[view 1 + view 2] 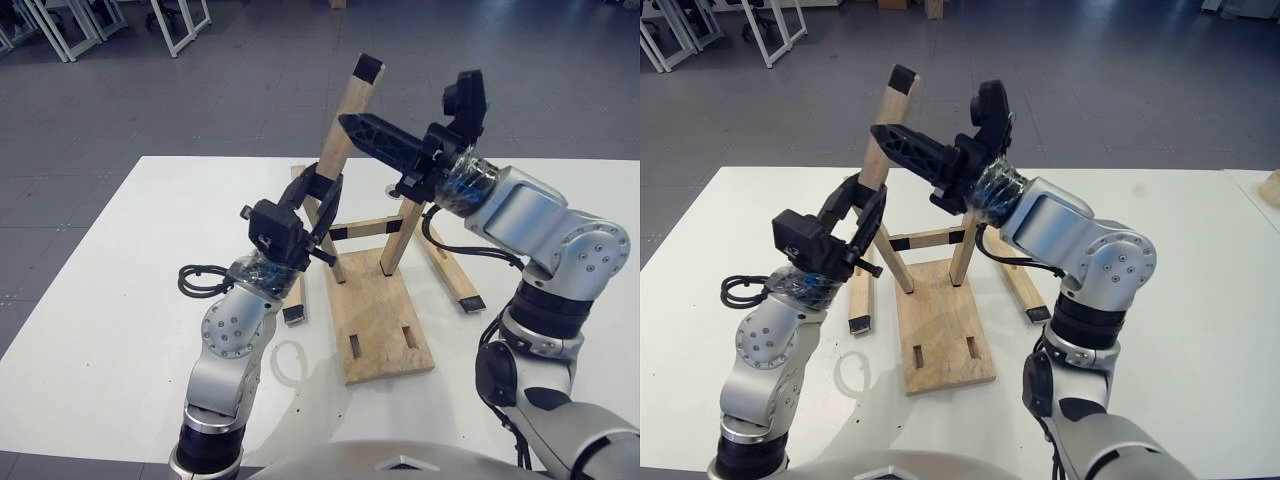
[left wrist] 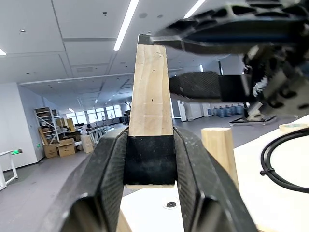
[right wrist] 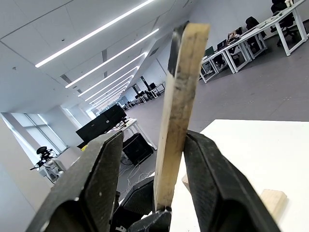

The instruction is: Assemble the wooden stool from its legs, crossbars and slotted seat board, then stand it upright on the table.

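The slotted seat board (image 1: pixel 385 330) lies flat on the white table (image 1: pixel 120 300). A leg frame stands on it: two legs set into the board, with a crossbar between them. My left gripper (image 1: pixel 325 195) is shut on a loose wooden bar's lower end, at a black band (image 2: pixel 149 159). My right gripper (image 1: pixel 348 124) is higher up, open, its fingers (image 3: pixel 96 188) straddling the same bar (image 3: pixel 178 111) near its top.
A second leg piece (image 1: pixel 450 270) lies on the table behind and right of the board. Another leg (image 1: pixel 293 300) lies left of the board, under my left arm. A black cable loop (image 1: pixel 195 282) hangs by the left wrist. The table's left half is bare.
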Action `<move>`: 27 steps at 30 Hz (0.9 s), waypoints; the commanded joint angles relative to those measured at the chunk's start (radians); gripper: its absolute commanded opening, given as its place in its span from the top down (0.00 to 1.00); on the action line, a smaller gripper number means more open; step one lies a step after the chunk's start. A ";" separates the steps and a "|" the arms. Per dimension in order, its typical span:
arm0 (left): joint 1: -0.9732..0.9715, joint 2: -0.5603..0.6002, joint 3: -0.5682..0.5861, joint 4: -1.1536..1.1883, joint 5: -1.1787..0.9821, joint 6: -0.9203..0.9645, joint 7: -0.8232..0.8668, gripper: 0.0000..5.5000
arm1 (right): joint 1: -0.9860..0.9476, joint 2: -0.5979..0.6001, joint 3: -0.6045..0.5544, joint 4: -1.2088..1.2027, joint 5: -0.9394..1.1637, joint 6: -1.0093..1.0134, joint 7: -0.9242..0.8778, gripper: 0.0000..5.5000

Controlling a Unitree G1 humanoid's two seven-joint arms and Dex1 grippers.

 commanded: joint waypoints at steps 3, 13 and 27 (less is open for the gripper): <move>0.008 0.017 -0.036 0.040 -0.007 0.003 -0.043 0.76 | -0.072 -0.032 0.039 0.076 0.021 -0.047 0.030 0.60; 0.025 0.034 -0.042 0.047 -0.010 -0.002 -0.056 0.76 | -0.067 -0.060 0.070 0.130 0.030 -0.081 0.075 0.93; 0.057 0.043 -0.033 0.066 -0.091 0.089 -0.072 0.39 | -0.018 -0.208 -0.022 0.080 0.101 -0.110 0.057 0.93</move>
